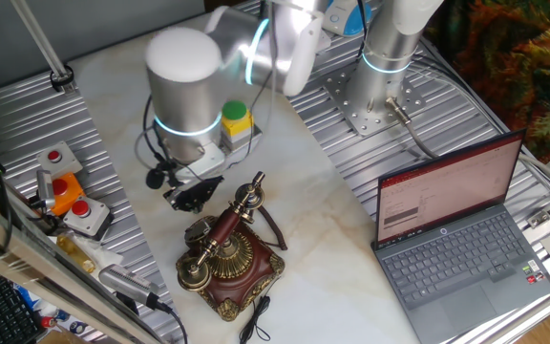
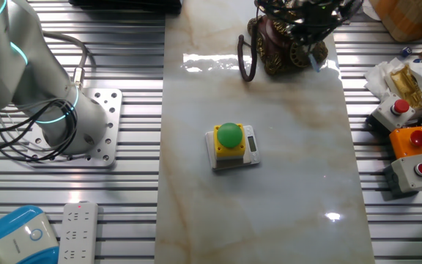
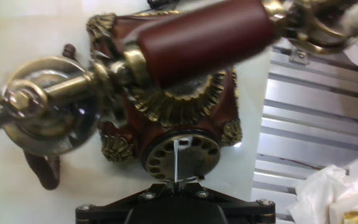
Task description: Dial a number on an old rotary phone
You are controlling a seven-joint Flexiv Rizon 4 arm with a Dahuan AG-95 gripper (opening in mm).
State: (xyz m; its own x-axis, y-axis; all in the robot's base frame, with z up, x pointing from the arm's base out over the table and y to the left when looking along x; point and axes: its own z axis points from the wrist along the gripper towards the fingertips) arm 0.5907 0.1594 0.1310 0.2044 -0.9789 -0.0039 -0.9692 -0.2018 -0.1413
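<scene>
The old rotary phone (image 1: pixel 235 260) stands on the marble slab, with a dark red-brown base, brass trim and its handset (image 3: pixel 197 40) lying on the cradle. In the hand view the brass dial (image 3: pixel 180 158) faces me just beyond the fingers. My gripper (image 3: pixel 176 182) is shut on a thin metal pin (image 3: pixel 176 158) whose tip reaches over the dial's middle. In one fixed view the gripper (image 1: pixel 191 196) hovers just behind the phone. In the other fixed view the gripper (image 2: pixel 308 20) covers the top of the phone (image 2: pixel 280 51).
A yellow box with a green button (image 2: pixel 230 142) sits mid-slab. Grey and orange boxes with red buttons (image 2: pixel 415 154) lie on the ribbed metal beside the phone, near crumpled paper (image 3: pixel 334 193). An open laptop (image 1: pixel 456 229) stands opposite. A black cord (image 2: pixel 245 59) loops by the phone.
</scene>
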